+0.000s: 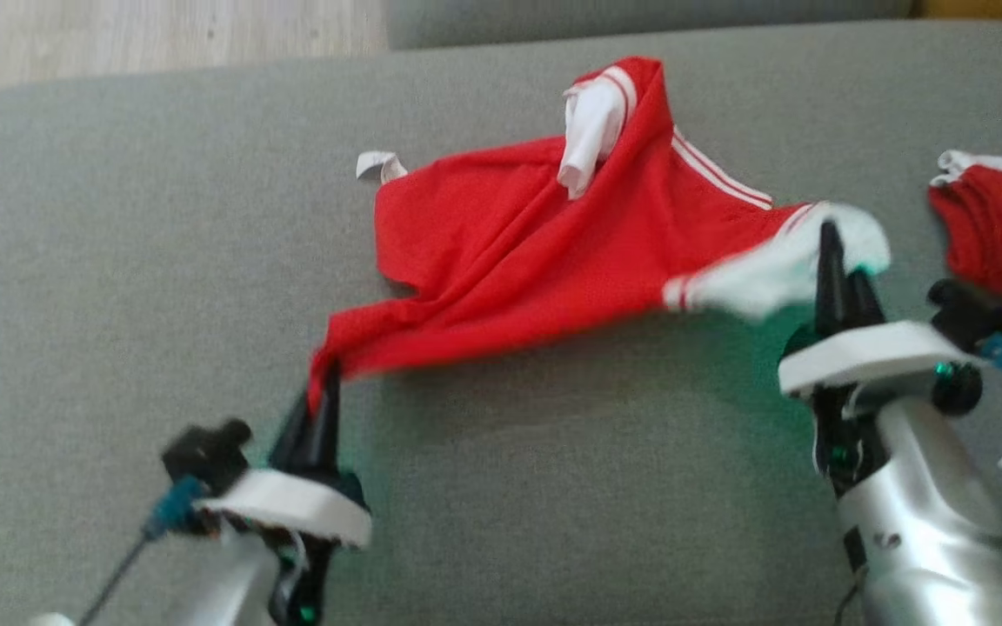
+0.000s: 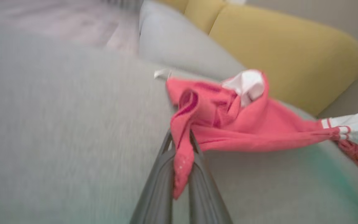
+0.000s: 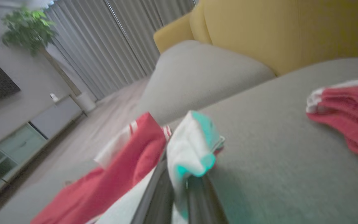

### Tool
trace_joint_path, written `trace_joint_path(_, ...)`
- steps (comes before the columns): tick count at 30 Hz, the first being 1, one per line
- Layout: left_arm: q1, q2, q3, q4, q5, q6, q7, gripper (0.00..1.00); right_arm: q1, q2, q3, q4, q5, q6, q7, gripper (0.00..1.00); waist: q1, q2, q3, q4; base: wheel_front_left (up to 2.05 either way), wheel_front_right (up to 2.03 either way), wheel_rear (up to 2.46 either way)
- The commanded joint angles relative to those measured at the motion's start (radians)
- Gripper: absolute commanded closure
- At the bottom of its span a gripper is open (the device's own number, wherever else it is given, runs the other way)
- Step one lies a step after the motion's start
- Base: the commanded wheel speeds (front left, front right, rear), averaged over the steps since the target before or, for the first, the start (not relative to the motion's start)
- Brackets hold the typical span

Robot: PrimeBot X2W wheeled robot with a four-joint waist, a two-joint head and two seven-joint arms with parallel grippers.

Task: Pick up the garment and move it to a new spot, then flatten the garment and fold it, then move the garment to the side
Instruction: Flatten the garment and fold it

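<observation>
I'm holding the shirt (image 1: 518, 252) taut: left gripper (image 1: 325, 381) clamping a red corner, right gripper (image 1: 831, 233) clamping its white sleeve (blurred).

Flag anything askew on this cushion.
The red garment is not flat: it stretches rumpled between the left gripper and right gripper, both shut on it, with one white sleeve flopped over its far peak.

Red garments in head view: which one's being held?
The crumpled middle garment, pinched by left gripper and right gripper; the folded garment lies free at right.
</observation>
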Motion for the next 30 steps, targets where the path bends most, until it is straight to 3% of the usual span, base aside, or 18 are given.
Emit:
trace_joint_path(1, -0.072, 0.043, 0.062, -0.103, 0.014, 0.002, -0.005, 1.0, -0.043, 0.005, 0.026, -0.105, 0.039, 0.0, -0.004, 1.0, -0.0001, 0.0, -0.049, -0.012, 0.0, 0.0, 0.0)
trace_joint_path(6, -0.212, 0.157, 0.079, -0.258, 0.021, 0.002, -0.005, 1.0, -0.145, -0.023, 0.035, -0.263, 0.114, 0.0, -0.004, 1.0, -0.0001, 0.0, -0.124, -0.029, 0.0, 0.0, 0.0)
trace_joint_path(7, -0.212, 0.157, 0.079, -0.258, 0.021, 0.002, -0.005, 1.0, -0.145, -0.023, 0.035, -0.263, 0.114, 0.0, -0.004, 1.0, -0.0001, 0.0, -0.124, -0.029, 0.0, 0.0, 0.0)
trace_joint_path(11, -0.364, 0.248, 0.088, -0.298, 0.011, 0.002, 0.003, 1.0, -0.259, -0.081, 0.035, -0.349, 0.158, 0.0, 0.028, 1.0, -0.0001, 0.0, -0.157, -0.035, 0.0, 0.0, 0.0)
trace_joint_path(17, -0.57, 0.301, 0.111, -0.282, 0.018, 0.01, 0.096, 1.0, -0.436, -0.115, 0.007, -0.398, 0.132, 0.0, 0.133, 1.0, -0.0001, 0.0, -0.133, -0.037, 0.0, 0.0, 0.0)
trace_joint_path(23, -0.702, 0.305, 0.083, -0.176, 0.057, 0.017, 0.146, 1.0, -0.585, -0.068, 0.0, -0.299, 0.037, 0.0, 0.174, 1.0, -0.0001, 0.0, -0.033, -0.041, 0.0, 0.0, 0.0)
trace_joint_path(30, -0.871, 0.288, 0.114, 0.025, 0.083, 0.059, 0.064, 1.0, -0.821, -0.013, -0.07, -0.057, -0.076, 0.0, 0.051, 1.0, -0.0001, 0.0, 0.079, -0.068, 0.0, 0.0, 0.0)
